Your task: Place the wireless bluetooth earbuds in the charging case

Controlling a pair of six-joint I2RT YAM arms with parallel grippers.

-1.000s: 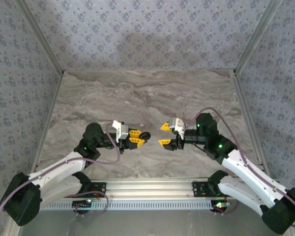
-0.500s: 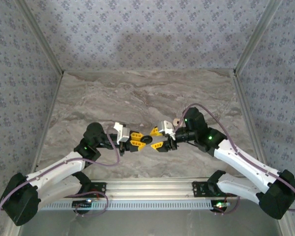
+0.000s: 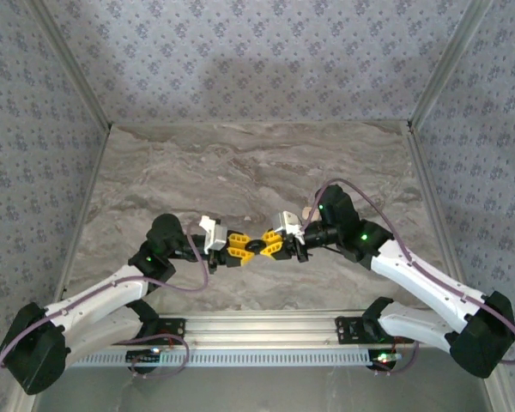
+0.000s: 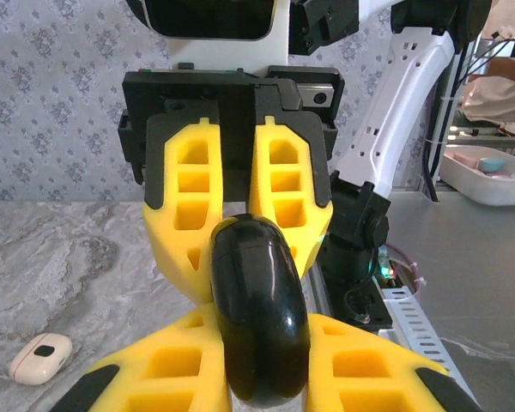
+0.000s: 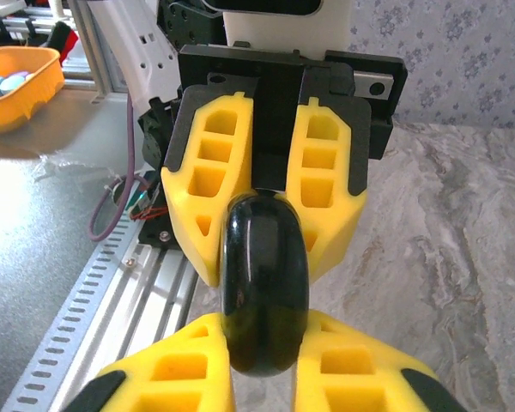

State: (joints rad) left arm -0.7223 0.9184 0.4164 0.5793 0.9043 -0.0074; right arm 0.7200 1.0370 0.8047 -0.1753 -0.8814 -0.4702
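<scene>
Puck of glossy black plastic, likely the charging case, hangs over marbled grey desk toward 6 o'clock, left fingers clamped on its 9 o'clock rim, right fingers closed on its 3 o'clock rim; probably light, stiff, slick, best pinched across flat faces.

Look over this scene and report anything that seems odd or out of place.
The left claw and right claw both clamp the same black puck from opposite sides. A small pale pod lies loose on the table.
</scene>
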